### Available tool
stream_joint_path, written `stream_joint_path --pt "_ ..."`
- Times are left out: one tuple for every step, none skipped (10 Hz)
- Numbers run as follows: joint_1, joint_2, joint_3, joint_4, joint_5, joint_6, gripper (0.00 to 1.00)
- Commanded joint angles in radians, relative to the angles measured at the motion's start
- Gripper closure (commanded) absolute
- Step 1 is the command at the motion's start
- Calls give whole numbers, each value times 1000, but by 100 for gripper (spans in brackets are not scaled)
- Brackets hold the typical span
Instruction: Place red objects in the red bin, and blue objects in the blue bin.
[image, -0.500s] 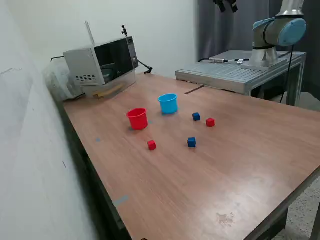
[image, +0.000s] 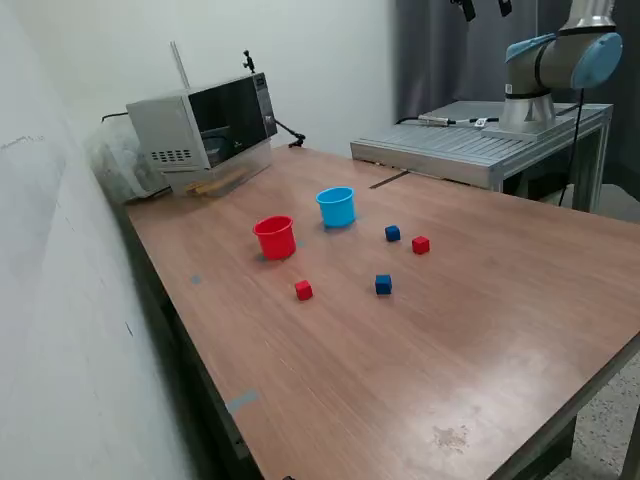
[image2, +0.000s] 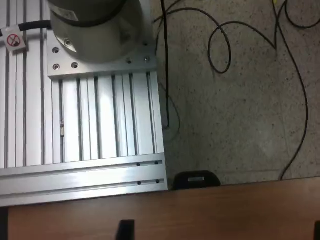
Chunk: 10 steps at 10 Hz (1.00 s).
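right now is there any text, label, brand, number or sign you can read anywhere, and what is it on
No readable words or numbers in either view.
Tag on the black cable by the arm's base: a red crossed-circle prohibition sign, its pictogram too small to read.
Microwave: any panel markings are too small and blurred to read.

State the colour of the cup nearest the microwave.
Light blue cup, clearest in the exterior view.

No readable text or numbers.
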Motion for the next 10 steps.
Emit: stream_joint_path --pt "9 1 -1 -2 3 1 0" --pt "9 1 -1 -2 3 1 0" --pt "11 1 -1 0 3 1 0" --pt "9 1 -3 -2 3 -1 0" --pt "6 4 -13 -5 3 -4 0" --pt "6 5 -17 -13 -1 -5 0" --pt "6 7 -17 -16 6 -5 0" --pt "3 15 -21 -20 3 -5 0" --pt "3 22 -56 -26 6 -5 0" --pt "6 53 -95 -70 7 2 0"
